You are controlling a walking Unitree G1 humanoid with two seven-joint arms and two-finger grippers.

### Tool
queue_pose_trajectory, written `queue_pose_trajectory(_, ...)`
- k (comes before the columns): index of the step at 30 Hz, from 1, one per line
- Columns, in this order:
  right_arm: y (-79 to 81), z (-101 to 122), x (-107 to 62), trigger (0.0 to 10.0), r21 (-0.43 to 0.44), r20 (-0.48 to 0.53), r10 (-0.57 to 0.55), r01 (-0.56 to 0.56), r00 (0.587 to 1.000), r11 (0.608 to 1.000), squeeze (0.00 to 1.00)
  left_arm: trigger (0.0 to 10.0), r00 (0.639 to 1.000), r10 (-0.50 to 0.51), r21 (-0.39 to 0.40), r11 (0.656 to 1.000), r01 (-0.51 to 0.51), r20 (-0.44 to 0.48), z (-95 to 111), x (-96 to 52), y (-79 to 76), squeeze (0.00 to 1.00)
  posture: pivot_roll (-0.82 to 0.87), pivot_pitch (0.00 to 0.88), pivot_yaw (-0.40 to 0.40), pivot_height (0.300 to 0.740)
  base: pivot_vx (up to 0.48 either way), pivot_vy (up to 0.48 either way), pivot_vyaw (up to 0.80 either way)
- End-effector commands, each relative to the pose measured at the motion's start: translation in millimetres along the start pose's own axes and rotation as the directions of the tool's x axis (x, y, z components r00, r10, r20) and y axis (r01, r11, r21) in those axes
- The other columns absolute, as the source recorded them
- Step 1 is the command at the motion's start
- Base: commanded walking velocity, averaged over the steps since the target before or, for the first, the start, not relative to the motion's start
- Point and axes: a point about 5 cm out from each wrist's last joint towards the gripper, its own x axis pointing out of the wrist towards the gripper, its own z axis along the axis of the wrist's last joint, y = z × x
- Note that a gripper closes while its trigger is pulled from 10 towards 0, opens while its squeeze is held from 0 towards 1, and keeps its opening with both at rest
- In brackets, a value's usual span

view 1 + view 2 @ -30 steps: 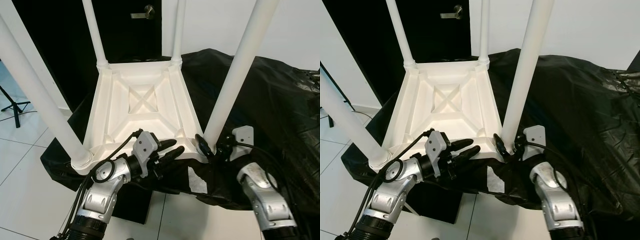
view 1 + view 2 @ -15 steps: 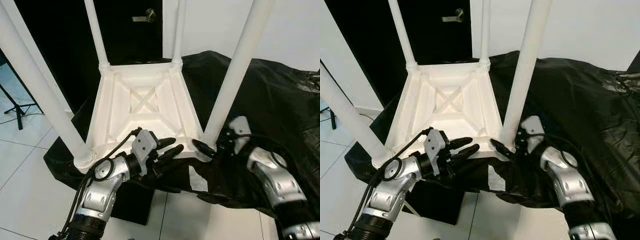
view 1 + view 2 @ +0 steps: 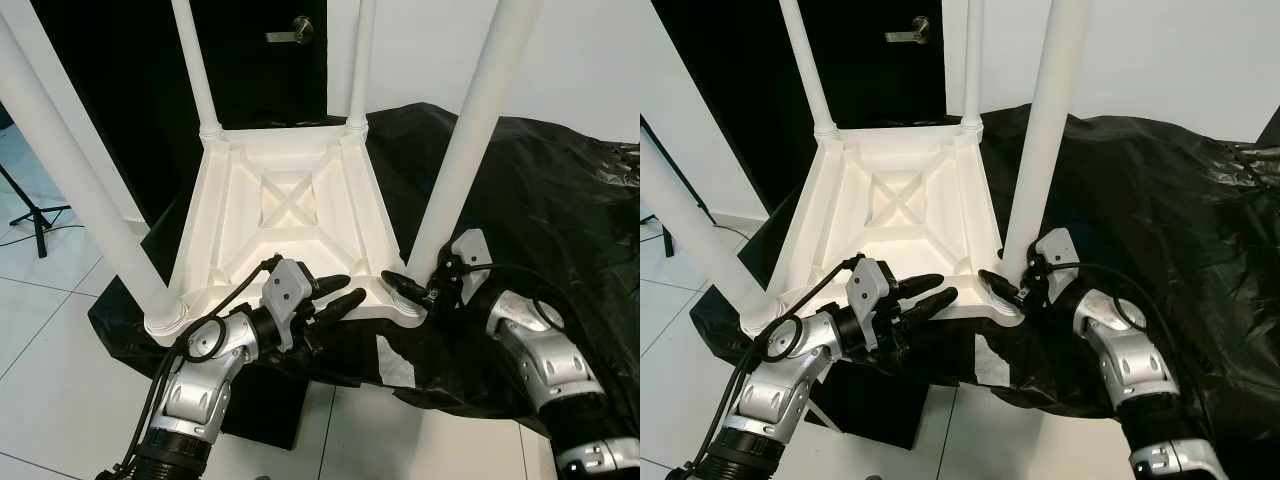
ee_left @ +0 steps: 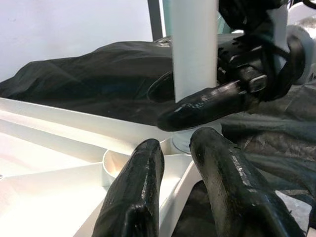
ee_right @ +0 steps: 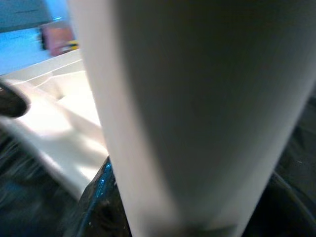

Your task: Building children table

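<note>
Near leg could twist loose from its socket.
Right gripper (image 3: 1012, 288) clasps the near right leg (image 3: 462, 150) at its base; left gripper (image 3: 338, 296), slightly parted, hovers just above the upturned tabletop (image 3: 290, 215) rim.

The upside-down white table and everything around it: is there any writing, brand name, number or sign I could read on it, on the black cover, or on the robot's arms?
No readable text anywhere in these pictures.
White table and its legs: plain, no marks.
Black cover: plain.
Left tool and right tool, with their silver arms: no legible label.
Pink and yellow thing in the right wrist view: too blurred to tell if it carries text.
</note>
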Motion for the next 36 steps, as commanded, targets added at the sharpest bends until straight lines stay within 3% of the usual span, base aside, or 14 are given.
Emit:
queue_pose_trajectory(1,0.3,-14.0,-3.4,0.0,-0.005,-0.083,-0.042,0.041,0.996,0.999,0.0,10.0,0.998,0.058,-0.009,0.998,-0.058,-0.014,-2.3,-2.1,2.5,0.0,-0.04,0.0,0.016,0.74,0.0,0.0,0.0)
queue_pose_trajectory(4,6.9,-15.5,-3.2,0.0,0.03,-0.067,-0.142,0.144,0.988,0.989,0.0,10.0,0.999,0.053,-0.013,0.999,-0.053,-0.013,-2.5,-1.2,2.2,0.0,-0.05,0.0,0.021,0.74,0.0,0.0,0.0)
queue_pose_trajectory(8,20.7,-19.1,-4.1,0.0,0.084,-0.084,-0.35,0.357,0.933,0.93,0.0,10.0,0.999,0.041,-0.018,0.999,-0.041,-0.011,-2.5,0.9,0.2,0.0,-0.05,0.0,0.022,0.74,0.0,0.0,0.0)
queue_pose_trajectory(9,20.7,-19.1,-4.1,0.0,0.084,-0.084,-0.35,0.357,0.933,0.93,0.0,10.0,0.999,0.041,-0.018,0.999,-0.041,-0.011,-2.5,0.9,0.2,0.0,-0.05,0.0,0.022,0.74,0.0,0.0,0.0)
queue_pose_trajectory(14,35.3,-18.7,-3.1,0.0,0.109,-0.108,-0.527,0.537,0.843,0.836,0.0,10.0,0.999,0.037,-0.022,0.999,-0.037,-0.01,-2.9,0.5,-0.9,0.0,-0.05,0.0,0.02,0.74,0.0,0.0,0.0)
queue_pose_trajectory(23,52.3,-14.4,-0.2,0.0,0.153,-0.128,-0.578,0.592,0.806,0.791,0.0,10.0,1.0,0.014,-0.027,1.0,-0.014,-0.016,-4.5,1.9,-5.5,0.0,-0.06,0.0,0.025,0.74,0.0,0.0,0.0)
queue_pose_trajectory(24,53.9,-13.2,0.4,2.0,0.149,-0.122,-0.569,0.582,0.813,0.8,0.0,10.0,1.0,0.012,-0.026,1.0,-0.012,-0.016,-4.4,2.0,-5.3,0.0,-0.06,0.0,0.026,0.74,0.0,0.0,0.0)
queue_pose_trajectory(25,54.9,-12.3,1.0,2.0,0.144,-0.117,-0.562,0.574,0.819,0.806,0.0,10.0,1.0,0.011,-0.025,1.0,-0.011,-0.015,-4.2,2.1,-5.1,0.0,-0.06,0.0,0.026,0.74,0.0,0.0,0.0)
queue_pose_trajectory(26,54.8,-9.9,1.5,10.0,0.156,-0.099,-0.555,0.564,0.826,0.811,0.0,10.0,1.0,0.012,-0.024,1.0,-0.012,-0.015,-4.0,2.2,-4.0,0.0,-0.06,0.0,0.025,0.74,0.0,0.0,0.0)
queue_pose_trajectory(27,53.2,-8.8,0.3,10.0,0.16,-0.088,-0.558,0.565,0.825,0.809,0.15,10.0,1.0,0.013,-0.024,1.0,-0.013,-0.016,-4.1,2.1,-3.6,0.0,-0.06,0.0,0.024,0.74,0.0,0.0,0.0)
queue_pose_trajectory(29,52.0,-8.1,-0.6,10.0,0.162,-0.081,-0.561,0.566,0.824,0.808,0.15,10.0,1.0,0.013,-0.023,1.0,-0.014,-0.016,-4.2,2.1,-3.4,0.0,-0.06,0.0,0.023,0.74,0.0,0.0,0.0)
queue_pose_trajectory(30,49.3,-6.4,-4.1,10.0,0.164,-0.06,-0.545,0.546,0.837,0.821,1.0,10.0,1.0,0.014,-0.024,1.0,-0.014,-0.015,-4.2,2.2,-3.6,0.0,-0.06,0.0,0.023,0.74,0.0,0.0,0.0)
queue_pose_trajectory(35,43.9,-3.5,-13.6,10.0,0.17,-0.014,-0.488,0.483,0.873,0.859,1.0,10.0,1.0,0.011,-0.024,1.0,-0.012,-0.014,-4.2,2.5,-4.5,0.0,-0.06,0.0,0.021,0.74,0.0,0.0,0.0)
queue_pose_trajectory(36,39.0,-3.1,-20.7,10.0,0.151,0.004,-0.449,0.444,0.893,0.883,1.0,10.0,1.0,0.011,-0.023,1.0,-0.011,-0.014,-4.0,2.8,-4.3,0.0,-0.06,0.0,0.019,0.74,0.0,0.0,0.0)
